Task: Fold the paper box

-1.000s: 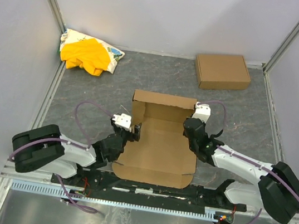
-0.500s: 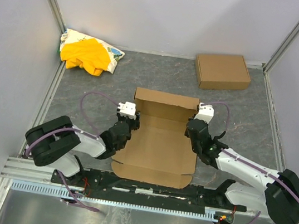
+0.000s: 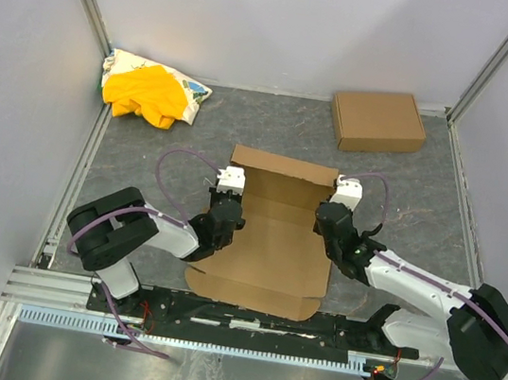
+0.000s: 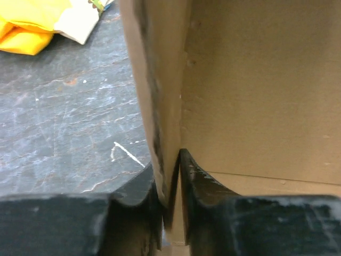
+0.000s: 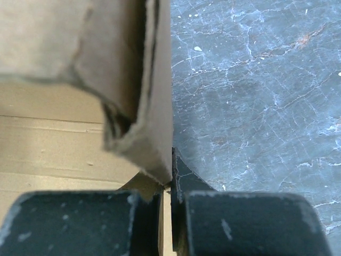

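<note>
The paper box (image 3: 270, 240) is a brown cardboard sheet lying in the middle of the grey table, its far wall and both side walls raised. My left gripper (image 3: 229, 207) is shut on the box's left side wall (image 4: 160, 106). The wall sits pinched between the two black fingers (image 4: 197, 176). My right gripper (image 3: 329, 218) is shut on the box's right side wall (image 5: 152, 122), which is doubled over at its top edge. The near flap of the box lies flat toward the arm bases.
A ready-made brown cardboard box (image 3: 378, 121) stands at the back right. A yellow-and-white cloth heap (image 3: 150, 89) lies at the back left and shows in the left wrist view (image 4: 32, 24). White walls close in the table on three sides.
My left gripper has moved farther in along the box's left wall, and the left arm has folded closer. The box has shifted and turned slightly. The right gripper has barely moved.
</note>
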Motion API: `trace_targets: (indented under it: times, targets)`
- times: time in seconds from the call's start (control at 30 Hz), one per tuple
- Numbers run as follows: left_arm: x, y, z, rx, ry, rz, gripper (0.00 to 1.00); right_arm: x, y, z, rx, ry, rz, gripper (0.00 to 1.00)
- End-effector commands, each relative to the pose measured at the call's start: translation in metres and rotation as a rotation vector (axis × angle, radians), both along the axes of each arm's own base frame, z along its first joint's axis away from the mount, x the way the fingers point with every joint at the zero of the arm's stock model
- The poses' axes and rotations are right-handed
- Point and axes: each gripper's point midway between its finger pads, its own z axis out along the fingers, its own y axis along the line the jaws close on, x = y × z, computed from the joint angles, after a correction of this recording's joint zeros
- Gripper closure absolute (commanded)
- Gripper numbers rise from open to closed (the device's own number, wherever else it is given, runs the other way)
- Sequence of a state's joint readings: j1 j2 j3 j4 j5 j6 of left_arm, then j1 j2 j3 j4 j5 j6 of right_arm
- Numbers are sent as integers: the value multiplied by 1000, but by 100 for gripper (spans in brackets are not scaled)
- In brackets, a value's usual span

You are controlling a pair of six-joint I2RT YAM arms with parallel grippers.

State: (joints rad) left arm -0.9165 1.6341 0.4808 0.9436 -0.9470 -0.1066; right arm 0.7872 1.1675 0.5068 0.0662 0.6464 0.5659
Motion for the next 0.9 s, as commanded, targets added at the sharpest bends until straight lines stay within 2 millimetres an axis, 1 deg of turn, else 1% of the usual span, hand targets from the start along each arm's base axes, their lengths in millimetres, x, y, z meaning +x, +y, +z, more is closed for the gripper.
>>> trace_targets:
  times: [0.0,0.07,0.1,0.2,0.33,0.4,0.43,0.53,0.57,0.63,0.67,0.7,0.73,0.77,0.83,0.87]
  targets:
    - [1,20,7,-18,-23,126,63,9,13,15,50,-27,-2,99]
    - [-2,21,6,-38,-13,116,50,9,13,13,48,-21,-4,98]
    - [-4,22,7,-50,-11,114,46,10,14,14,49,-20,-5,99]
    - [-13,30,12,-95,-13,111,41,11,15,15,48,-14,-7,99]
    - [-27,33,33,-183,-13,65,37,13,17,21,51,-15,-9,99]
    - [-35,34,48,-223,-2,37,36,15,18,26,42,-15,-8,99]
    - [-40,33,58,-251,4,14,36,17,19,30,33,-18,-7,99]
    - [-59,32,88,-313,58,-80,36,22,18,47,-23,-29,-4,99]
    - [-67,35,107,-353,53,-108,36,24,16,52,-52,-29,0,99]
    - [-81,42,133,-396,66,-150,37,29,16,67,-110,-36,25,99]
    - [-88,47,147,-402,64,-169,37,31,15,74,-141,-36,35,99]
    - [-94,54,166,-420,49,-180,38,35,15,83,-164,-38,41,99]
    - [-100,62,173,-422,46,-180,38,37,15,89,-186,-34,59,99]
    - [-104,71,185,-431,31,-172,39,41,17,100,-205,-38,87,99]
    - [-111,89,196,-436,18,-132,40,46,20,112,-235,-23,126,99]
    - [-113,94,199,-424,18,-127,40,48,22,115,-248,-16,146,99]
